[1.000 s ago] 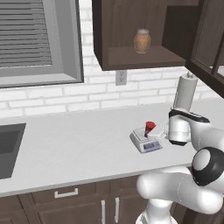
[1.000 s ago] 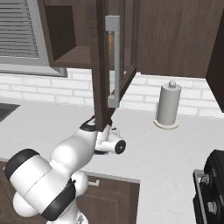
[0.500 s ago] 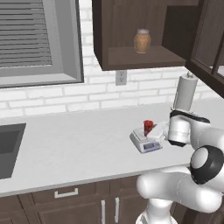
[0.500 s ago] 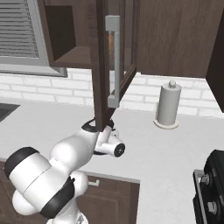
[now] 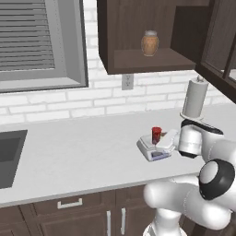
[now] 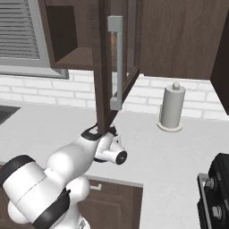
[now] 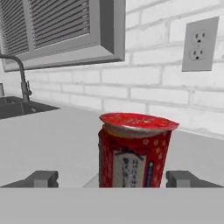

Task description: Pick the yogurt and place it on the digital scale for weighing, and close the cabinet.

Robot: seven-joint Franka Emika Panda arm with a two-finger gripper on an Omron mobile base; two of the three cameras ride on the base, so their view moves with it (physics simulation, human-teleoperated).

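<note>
The yogurt [image 5: 156, 134], a small red cup with a brighter top, stands upright on the plate of the light-grey digital scale [image 5: 153, 150] on the counter. My gripper [image 5: 163, 139] reaches in from the right at cup height. In the hand view the yogurt [image 7: 133, 151] sits between my two fingertips [image 7: 42, 178], which stand wider than the cup, so the gripper [image 7: 113, 179] is open. The dark-brown cabinet [image 5: 138, 59] hangs above with its door [image 6: 103, 67] swung out and its metal handle [image 6: 117, 62] facing the room.
An amber jar [image 5: 150, 43] sits on the cabinet shelf. A paper towel roll [image 5: 195, 97] stands behind my arm near the wall. A sink [image 5: 8, 156] lies at the far left, a stove [image 6: 217, 188] at the right. The open door hangs just above my arm.
The yogurt was tilted over the scale a second ago and now stands upright on its plate. My arm has barely moved.
</note>
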